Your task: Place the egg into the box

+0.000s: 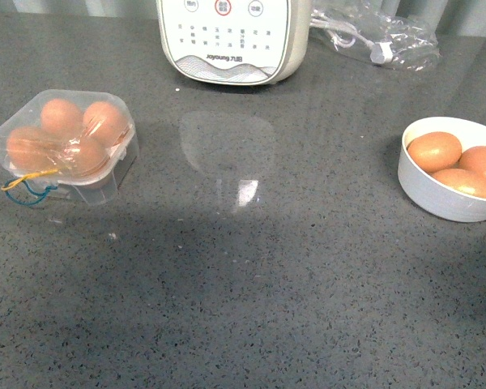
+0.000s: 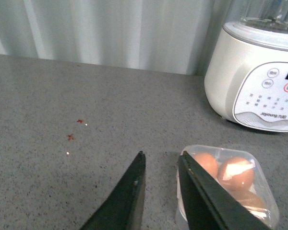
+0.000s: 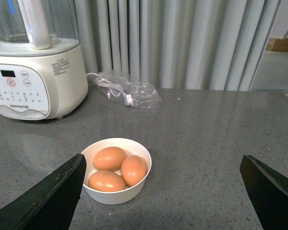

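Observation:
The clear plastic box [image 1: 65, 138] sits at the left of the counter with its lid down over several orange-brown eggs [image 1: 61, 116]; blue and yellow bands [image 1: 26, 186] hang at its near edge. It also shows in the left wrist view [image 2: 240, 163]. Three more eggs [image 1: 434, 151] lie in a white bowl [image 1: 437, 198] at the right, and they show in the right wrist view [image 3: 110, 158]. Neither gripper shows in the front view. My left gripper [image 2: 161, 158] is partly open and empty, beside the box. My right gripper [image 3: 163, 167] is open and empty, on the near side of the bowl.
A white blender base [image 1: 231, 40] stands at the back centre. A crumpled clear bag with a cable [image 1: 381, 36] lies at the back right. Small red specks [image 2: 74, 129] mark the grey counter. Grey curtains hang behind.

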You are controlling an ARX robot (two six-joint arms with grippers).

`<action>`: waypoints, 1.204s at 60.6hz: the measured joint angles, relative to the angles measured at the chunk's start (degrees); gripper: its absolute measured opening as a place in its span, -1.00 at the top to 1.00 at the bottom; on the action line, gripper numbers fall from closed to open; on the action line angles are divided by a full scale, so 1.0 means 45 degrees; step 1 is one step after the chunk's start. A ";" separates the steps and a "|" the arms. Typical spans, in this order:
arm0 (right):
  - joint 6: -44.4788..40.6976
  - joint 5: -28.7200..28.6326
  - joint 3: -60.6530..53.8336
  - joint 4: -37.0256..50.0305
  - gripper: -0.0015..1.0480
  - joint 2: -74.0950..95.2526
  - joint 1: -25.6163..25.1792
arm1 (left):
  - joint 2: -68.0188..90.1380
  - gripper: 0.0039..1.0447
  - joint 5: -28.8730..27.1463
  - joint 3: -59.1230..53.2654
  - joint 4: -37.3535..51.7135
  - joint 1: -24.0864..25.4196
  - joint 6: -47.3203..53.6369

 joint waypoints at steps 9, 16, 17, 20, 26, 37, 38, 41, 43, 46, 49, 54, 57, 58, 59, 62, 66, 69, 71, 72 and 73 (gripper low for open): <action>0.0000 0.0000 0.0000 0.0000 -0.86 0.0000 0.0000 | -0.1700 0.94 -0.0379 -0.0670 -0.1025 -0.0393 0.0097; -0.0005 0.0000 0.0000 0.0000 -0.86 0.0000 0.0000 | -0.2977 0.94 -0.0860 -0.1025 -0.1943 -0.0835 0.0151; 0.0000 0.0000 0.0000 0.0000 -0.86 0.0000 0.0000 | -0.3186 0.94 -0.1214 -0.1078 -0.2103 -0.1030 0.0151; -0.0005 -0.0005 0.0000 0.0000 -0.86 0.0000 0.0000 | -0.3740 0.94 -0.1540 -0.1209 -0.2521 -0.1399 0.0151; -0.0005 0.0000 0.0000 0.0000 -0.86 0.0000 0.0000 | -0.4707 0.94 -0.1540 -0.1389 -0.3298 -0.1622 0.0155; -0.0005 -0.0005 0.0000 0.0000 -0.86 0.0000 -0.0005 | -0.6416 0.94 -0.1579 -0.1433 -0.4750 -0.1627 0.0155; 0.0000 -0.0005 0.0000 0.0000 -0.86 0.0000 -0.0005 | -0.6601 0.94 -0.1583 -0.1433 -0.4911 -0.1627 0.0155; -0.0005 0.0000 0.0000 0.0000 -0.86 0.0000 0.0000 | -0.7252 0.94 -0.1583 -0.1438 -0.5489 -0.1627 0.0155; 0.0000 0.0000 0.0000 0.0000 -0.86 0.0000 -0.0005 | -0.7519 0.94 -0.1583 -0.1438 -0.5727 -0.1627 0.0155; 0.0000 0.0000 0.0000 0.0000 -0.86 0.0000 0.0000 | -0.7961 0.94 -0.1579 -0.1443 -0.6130 -0.1632 0.0155; 0.0000 0.0000 0.0000 0.0000 -0.86 0.0000 -0.0005 | -0.8388 0.94 -0.1579 -0.1447 -0.6518 -0.1632 0.0155; -0.0005 -0.0005 0.0000 0.0000 -0.86 0.0000 0.0000 | -0.9097 0.94 -0.1583 -0.1447 -0.7189 -0.1637 0.0155; -0.0005 0.0000 0.0000 0.0000 -0.86 0.0000 -0.0005 | -0.9690 0.94 -0.1583 -0.1447 -0.7733 -0.1637 0.0155; 0.0000 0.0000 0.0000 0.0000 -0.86 0.0000 -0.0005 | -0.9836 0.94 -0.1583 -0.1447 -0.7864 -0.1637 0.0155; 0.0000 0.0000 0.0000 0.0000 -0.86 0.0000 0.0000 | -0.9972 0.94 -0.1583 -0.1447 -0.7990 -0.1637 0.0155; 0.0000 0.0000 0.0000 0.0000 -0.86 0.0000 -0.0005 | -1.0239 0.94 -0.1583 -0.1447 -0.8238 -0.1637 0.0155; 0.0000 0.0000 0.0000 0.0000 -0.86 0.0000 -0.0005 | -1.0666 0.94 -0.1583 -0.1452 -0.8655 -0.1637 0.0155; -0.0005 -0.0005 0.0000 0.0000 -0.86 0.0000 -0.0005 | -1.0948 0.94 -0.1583 -0.1452 -0.8942 -0.1637 0.0155; 0.0000 -0.0005 0.0000 0.0000 -0.86 0.0000 -0.0005 | -1.1123 0.94 -0.1583 -0.1452 -0.9112 -0.1637 0.0155; -0.0005 -0.0005 0.0000 0.0000 -0.86 0.0000 -0.0005 | -1.1225 0.94 -0.1583 -0.1452 -0.9214 -0.1637 0.0155; 0.0000 0.0000 0.0000 0.0000 -0.86 0.0000 -0.0005 | -1.1283 0.94 -0.1583 -0.1452 -0.9267 -0.1637 0.0155</action>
